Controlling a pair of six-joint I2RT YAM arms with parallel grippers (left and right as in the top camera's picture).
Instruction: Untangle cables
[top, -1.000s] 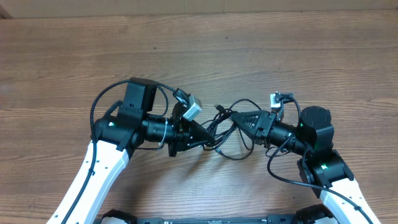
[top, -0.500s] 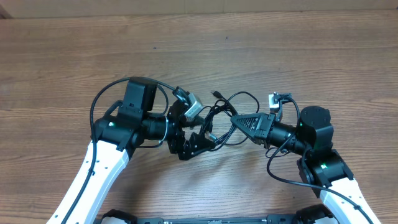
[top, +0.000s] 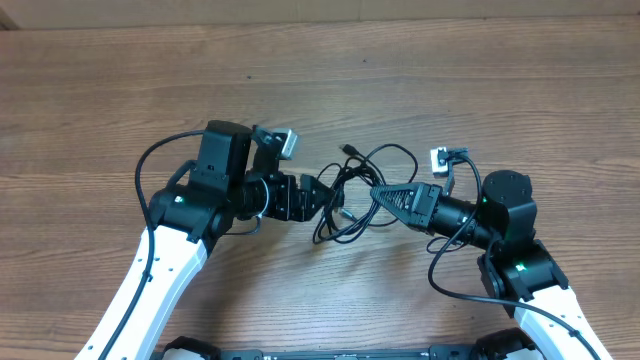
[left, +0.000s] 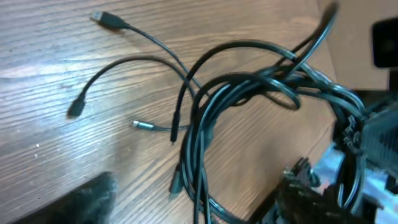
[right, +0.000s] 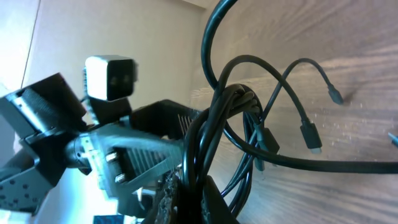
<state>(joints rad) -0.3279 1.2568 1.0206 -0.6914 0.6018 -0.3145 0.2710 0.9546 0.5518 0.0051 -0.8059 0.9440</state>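
Observation:
The cables (top: 352, 205) form a tangle of thin black cords held above the wooden table between my two arms. One plug tip (top: 347, 150) points toward the far side. My left gripper (top: 318, 194) is at the left edge of the tangle, jaws wide apart. In the left wrist view the cables (left: 249, 87) run down between the fingers of the left gripper (left: 193, 198) without being pinched. My right gripper (top: 381, 192) is shut on a bunch of strands at the right of the tangle. The right wrist view shows the cables (right: 231, 102) squeezed in the right gripper (right: 200, 186).
Loose cord ends with a USB plug (left: 102, 17) hang above the wooden table (top: 120, 90). Thicker black arm wiring loops beside the left arm (top: 150, 175) and the right arm (top: 445, 265). The left arm's wrist camera (right: 111, 78) sits on top of the left gripper.
My left gripper has gone from shut on the tangle to open, let the cords go, and shifted toward the far side. The right gripper closed fully on its strands and stayed in place.

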